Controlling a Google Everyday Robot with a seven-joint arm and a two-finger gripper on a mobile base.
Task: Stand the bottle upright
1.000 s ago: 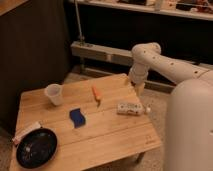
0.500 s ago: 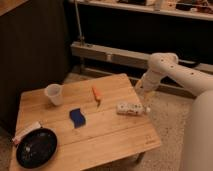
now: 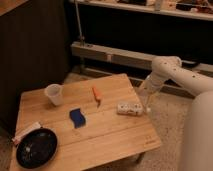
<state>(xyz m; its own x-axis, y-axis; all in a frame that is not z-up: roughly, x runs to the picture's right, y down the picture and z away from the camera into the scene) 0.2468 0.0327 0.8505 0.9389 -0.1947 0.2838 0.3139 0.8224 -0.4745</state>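
My pincer [image 3: 146, 101] has come down at the right of the frame, just beside the cap end of the bottle [image 3: 128, 108]. A moment ago my arm was higher and nearer the middle — now it bends in from the right. The bottle has not moved. It lies flat on its side near the right edge of the table [image 3: 115, 137]. My pincer is wide open and holds nothing. So I think I am close, but the real job is not begun — I must grab the bottle and tip it up. The cup [image 3: 53, 93] at the left is not mine.
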